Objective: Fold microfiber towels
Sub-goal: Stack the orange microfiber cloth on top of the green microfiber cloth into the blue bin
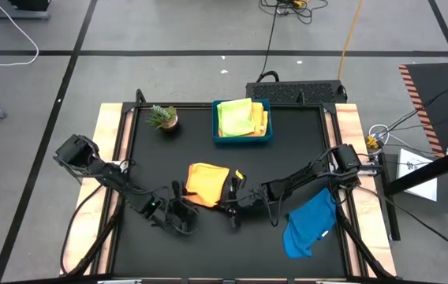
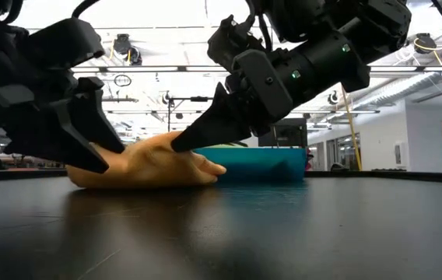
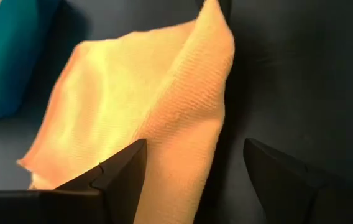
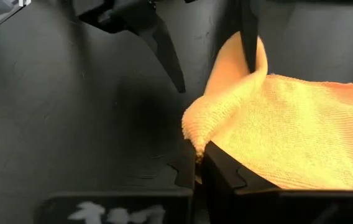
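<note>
Matte black table (image 1: 287,142), soft ribbed orange towel (image 1: 207,182), folded, rumpled edge

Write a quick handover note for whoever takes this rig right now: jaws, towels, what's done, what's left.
Left gripper: jaws open, beside the orange towel at table centre, holding nothing.
Right gripper: jaws shut on that orange towel's edge.
Blue towel: crumpled near the table's right edge.
Blue tray: holds yellow, green and orange towels.
Done: towels in the tray.
Left: finish the orange fold, then the blue towel.

grey floor (image 1: 169,31) with dark tape lines (cables trailing across); ceiling strip lights (image 2: 166,70) beyond.
</note>
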Controlling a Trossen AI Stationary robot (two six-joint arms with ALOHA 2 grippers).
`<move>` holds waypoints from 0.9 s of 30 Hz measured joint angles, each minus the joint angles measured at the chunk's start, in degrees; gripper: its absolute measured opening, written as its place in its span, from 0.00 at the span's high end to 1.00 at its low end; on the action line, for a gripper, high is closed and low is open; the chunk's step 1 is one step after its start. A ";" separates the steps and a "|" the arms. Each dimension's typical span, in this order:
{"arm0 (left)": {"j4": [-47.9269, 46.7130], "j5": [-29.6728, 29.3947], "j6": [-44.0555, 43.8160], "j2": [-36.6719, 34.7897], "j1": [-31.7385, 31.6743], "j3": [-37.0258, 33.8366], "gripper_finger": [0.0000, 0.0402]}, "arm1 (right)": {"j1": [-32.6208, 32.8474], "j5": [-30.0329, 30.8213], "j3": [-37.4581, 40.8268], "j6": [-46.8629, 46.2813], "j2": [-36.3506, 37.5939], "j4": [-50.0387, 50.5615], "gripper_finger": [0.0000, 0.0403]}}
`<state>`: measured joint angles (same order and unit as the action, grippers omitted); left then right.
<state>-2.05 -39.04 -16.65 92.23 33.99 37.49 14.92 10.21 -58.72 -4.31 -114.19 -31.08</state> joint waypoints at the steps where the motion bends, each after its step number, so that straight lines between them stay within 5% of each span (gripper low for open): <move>1: -0.62 -0.48 0.03 0.00 0.18 0.39 0.32 | -0.01 -0.01 0.00 -0.14 0.00 0.06 0.99; 10: -8.47 -3.02 -0.12 -1.36 3.14 7.13 0.32 | -0.01 -0.13 0.00 -2.33 0.00 -0.16 0.99; 27: -12.03 -1.98 -10.87 1.52 1.82 4.16 0.32 | 0.26 -1.52 0.02 -4.04 3.15 -0.26 0.99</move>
<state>-14.08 -41.02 -27.52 93.75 35.80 41.65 15.18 8.69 -58.70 -8.35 -111.04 -31.35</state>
